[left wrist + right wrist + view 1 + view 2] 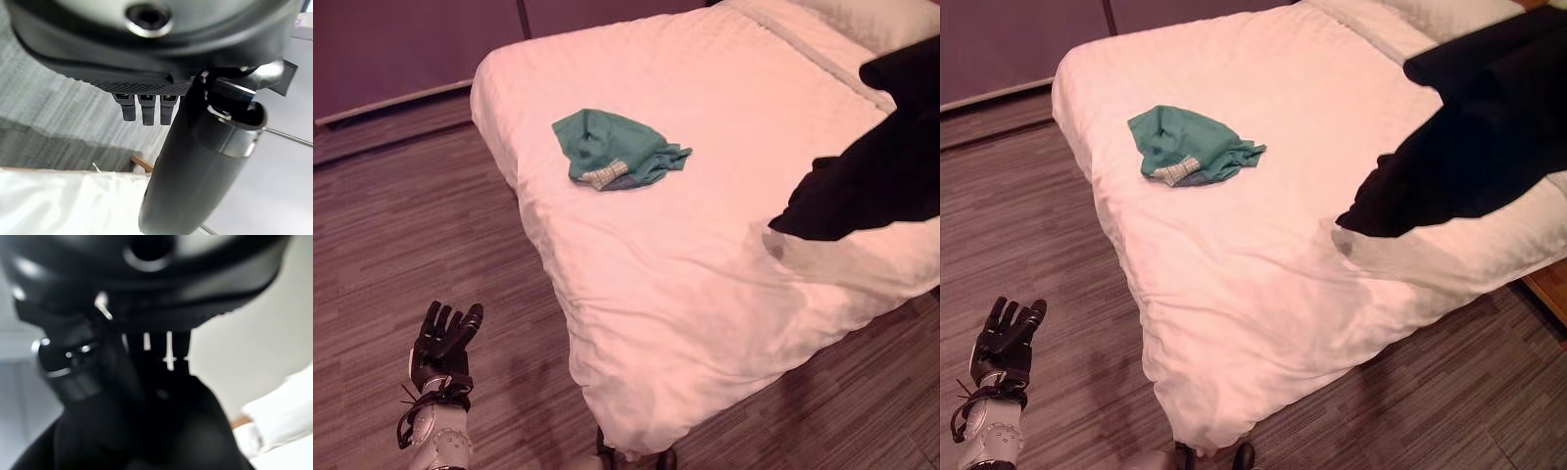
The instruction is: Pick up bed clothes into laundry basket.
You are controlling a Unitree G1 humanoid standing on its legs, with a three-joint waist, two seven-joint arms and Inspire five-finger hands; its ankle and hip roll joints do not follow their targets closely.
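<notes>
Black garment (1474, 147) raised off bed (1263, 284) right edge, right hand's fingers unreadable; left hand (443, 343) fingers straight, idle.

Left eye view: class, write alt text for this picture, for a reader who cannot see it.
A white bed stands on a wooden floor, with a crumpled green garment lying on it near the far corner. A black cloth hangs over the bed's right side. The robot's left hand is raised over the floor at lower left, fingers relaxed and holding nothing.
</notes>
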